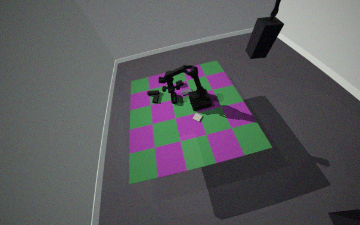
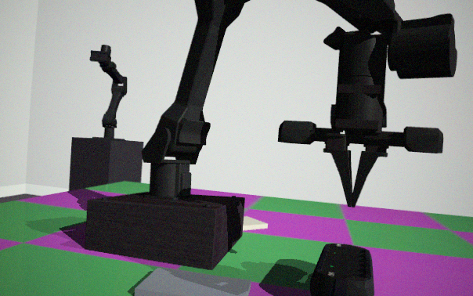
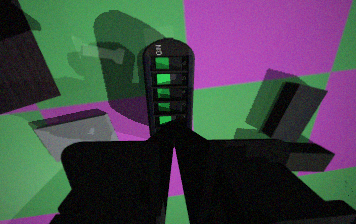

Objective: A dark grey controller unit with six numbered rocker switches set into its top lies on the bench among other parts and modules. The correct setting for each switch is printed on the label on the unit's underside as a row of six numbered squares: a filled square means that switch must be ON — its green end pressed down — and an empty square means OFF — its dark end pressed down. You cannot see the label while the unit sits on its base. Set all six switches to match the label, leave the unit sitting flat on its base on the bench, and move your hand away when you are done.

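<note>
The dark grey controller unit [image 1: 176,99] [image 2: 341,270] [image 3: 171,46] sits upright on its base, its switches facing up and its label hidden. In the wrist view the rocker switches run in a row, green ends on the left and dark ends on the right; the nearest part of the row is covered by the fingers. I cannot tell reliably which ends are pressed. My gripper [image 2: 352,205] [image 3: 173,126] is shut with its fingertips together and nothing between them. It points down and hangs above the unit, not touching it.
A light grey module [image 1: 187,92] [image 2: 192,283] [image 3: 80,134] lies between the unit and the arm's base [image 1: 200,102] [image 2: 153,227]. Two dark blocks [image 1: 153,92] [image 3: 301,112] lie on the unit's other side. A cream block [image 1: 198,117] [image 2: 255,224] lies beyond the base.
</note>
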Action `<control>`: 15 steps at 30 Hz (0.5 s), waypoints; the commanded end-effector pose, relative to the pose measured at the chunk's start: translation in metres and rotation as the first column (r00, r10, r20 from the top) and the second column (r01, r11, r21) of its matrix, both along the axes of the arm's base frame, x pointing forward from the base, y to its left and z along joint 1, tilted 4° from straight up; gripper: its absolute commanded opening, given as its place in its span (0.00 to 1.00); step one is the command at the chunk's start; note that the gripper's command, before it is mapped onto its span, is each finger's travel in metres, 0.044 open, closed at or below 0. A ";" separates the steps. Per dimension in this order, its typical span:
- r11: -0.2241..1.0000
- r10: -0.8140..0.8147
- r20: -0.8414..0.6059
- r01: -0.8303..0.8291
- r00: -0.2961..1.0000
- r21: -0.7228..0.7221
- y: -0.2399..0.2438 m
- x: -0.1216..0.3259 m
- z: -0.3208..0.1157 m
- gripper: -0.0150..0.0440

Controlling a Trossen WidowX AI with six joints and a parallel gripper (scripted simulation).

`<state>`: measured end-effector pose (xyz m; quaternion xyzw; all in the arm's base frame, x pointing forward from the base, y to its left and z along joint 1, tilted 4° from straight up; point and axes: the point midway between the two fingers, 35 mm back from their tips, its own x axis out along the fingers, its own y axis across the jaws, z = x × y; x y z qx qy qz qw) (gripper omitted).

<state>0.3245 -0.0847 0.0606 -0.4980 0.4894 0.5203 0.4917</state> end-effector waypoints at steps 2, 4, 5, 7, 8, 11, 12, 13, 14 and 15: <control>1.000 0.000 0.000 0.000 1.000 0.000 0.000 0.000 0.000 0.34; 1.000 0.000 0.000 0.000 1.000 0.000 0.000 0.000 0.000 0.43; 1.000 0.000 0.000 0.000 1.000 0.000 0.000 0.000 0.000 0.48; 1.000 0.000 0.000 0.000 1.000 0.000 0.000 0.000 0.000 0.57; 1.000 0.000 0.000 0.000 1.000 0.000 0.000 0.000 0.000 0.61; 1.000 0.000 0.000 0.000 1.000 0.000 0.000 0.000 0.000 0.74; 1.000 0.000 0.000 0.000 1.000 0.000 0.000 0.000 0.000 0.79; 1.000 0.000 0.000 0.000 1.000 0.000 0.000 0.000 0.000 0.83; 1.000 0.000 0.000 0.000 1.000 0.000 0.000 0.000 0.000 0.88; 1.000 0.000 0.000 0.000 1.000 0.000 0.000 0.000 0.000 0.92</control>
